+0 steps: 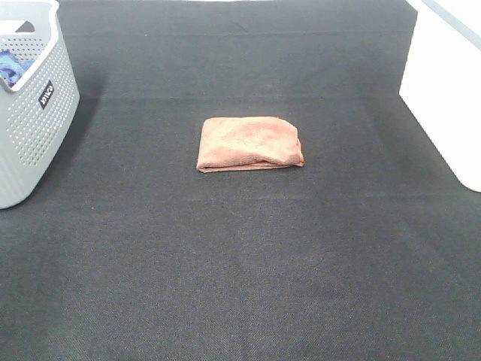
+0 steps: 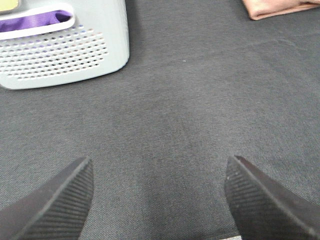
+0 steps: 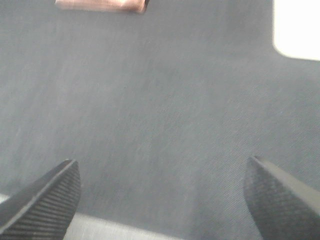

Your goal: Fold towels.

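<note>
Towel (image 1: 249,144) folded, centred on tabletop (image 1: 240,263); left gripper (image 2: 159,197), right gripper (image 3: 162,200) spread apart, empty, clear of it – fold looks done

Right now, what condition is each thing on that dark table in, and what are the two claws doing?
Towel: folded into a compact bundle, lying flat on the mat, nothing touching it.
Basket: upright at the left, with blue cloth inside.
White bin: standing at the right edge, contents out of view.
Left claw: open, empty, above bare mat.
Right claw: open, empty, above bare mat.
</note>
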Tool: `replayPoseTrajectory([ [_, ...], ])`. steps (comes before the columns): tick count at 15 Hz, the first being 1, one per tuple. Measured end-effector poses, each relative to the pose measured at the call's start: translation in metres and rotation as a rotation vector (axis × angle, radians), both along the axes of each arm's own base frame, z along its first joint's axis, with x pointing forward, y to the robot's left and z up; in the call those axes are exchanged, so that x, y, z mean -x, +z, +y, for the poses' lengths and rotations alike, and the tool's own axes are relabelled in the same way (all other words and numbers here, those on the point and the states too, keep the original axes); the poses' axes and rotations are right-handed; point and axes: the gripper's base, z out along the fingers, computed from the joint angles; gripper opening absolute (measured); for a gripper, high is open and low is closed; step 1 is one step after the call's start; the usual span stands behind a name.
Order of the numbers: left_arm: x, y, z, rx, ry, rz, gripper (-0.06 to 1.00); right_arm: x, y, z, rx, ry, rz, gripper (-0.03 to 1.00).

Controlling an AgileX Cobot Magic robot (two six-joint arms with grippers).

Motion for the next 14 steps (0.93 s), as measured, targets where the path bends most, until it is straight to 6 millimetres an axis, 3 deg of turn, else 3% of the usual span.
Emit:
replayPoseTrajectory([
  [6, 0.024, 0.001, 0.0, 0.002, 0.0, -0.159, 0.7, 0.028, 0.002, 0.0, 0.0, -0.059, -0.185, 0.83],
  [14, 0.025, 0.001, 0.0, 0.002, -0.001, -0.162, 0.7, 0.03, 0.001, 0.0, -0.001, -0.058, -0.194, 0.83],
])
